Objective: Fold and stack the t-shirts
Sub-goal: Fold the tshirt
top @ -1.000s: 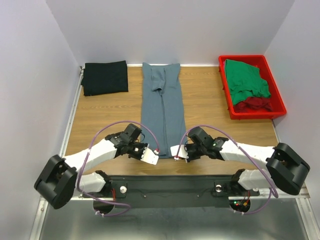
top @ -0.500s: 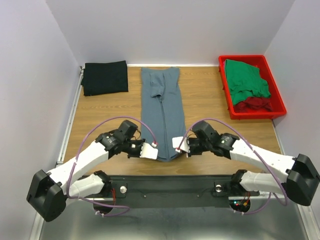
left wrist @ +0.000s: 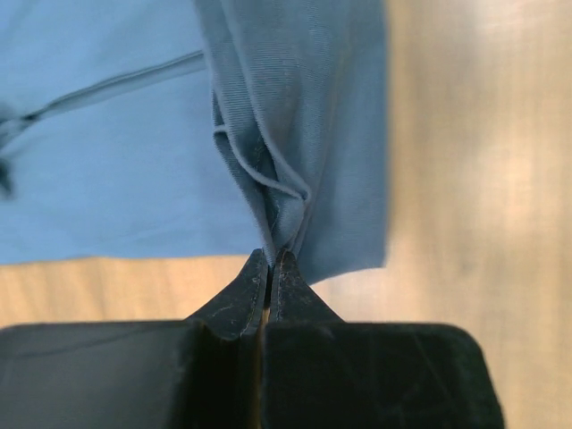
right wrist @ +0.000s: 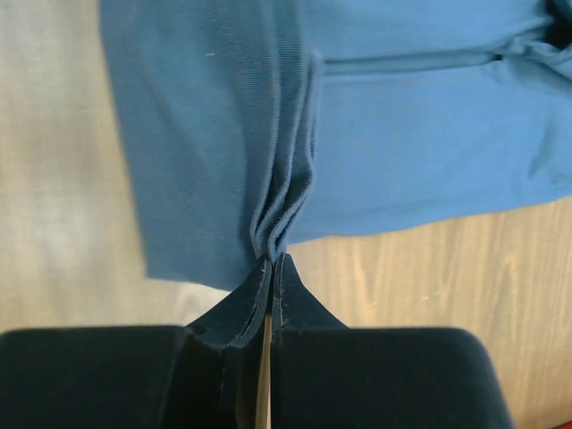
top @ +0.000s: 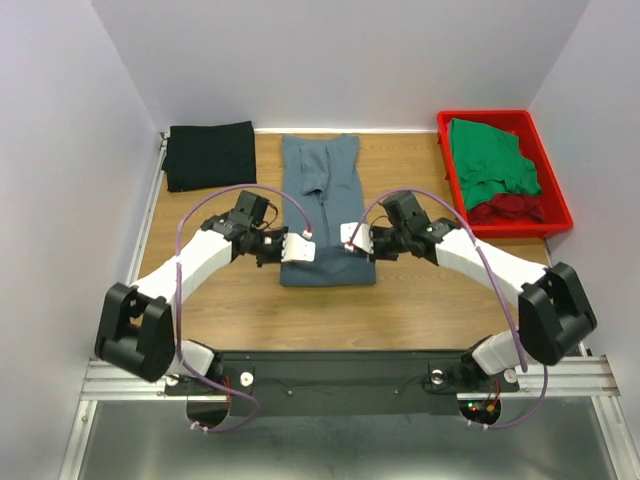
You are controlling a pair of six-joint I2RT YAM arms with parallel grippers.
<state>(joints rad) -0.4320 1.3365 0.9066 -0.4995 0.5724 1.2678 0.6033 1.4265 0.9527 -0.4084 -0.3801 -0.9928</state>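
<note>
The slate blue-grey t-shirt (top: 325, 170) lies lengthwise in the middle of the table, its near part doubled back over itself. My left gripper (top: 300, 248) is shut on the shirt's left edge, and bunched cloth (left wrist: 295, 179) rises from between its tips (left wrist: 270, 259). My right gripper (top: 352, 240) is shut on the right edge, pinching stacked layers of cloth (right wrist: 281, 214) at its tips (right wrist: 272, 261). A black t-shirt (top: 210, 155) lies folded at the back left. A green t-shirt (top: 492, 160) and a dark red t-shirt (top: 510, 208) lie crumpled in the tray.
The red plastic tray (top: 485, 117) stands at the back right against the wall. Bare wooden tabletop (top: 420, 300) shows in front of the grippers and on both sides of the blue-grey shirt. Walls close in the left, back and right.
Both grippers moved from the near edge toward the back, carrying the blue-grey shirt's near end with them. The shirt now lies shorter, folded over itself.
</note>
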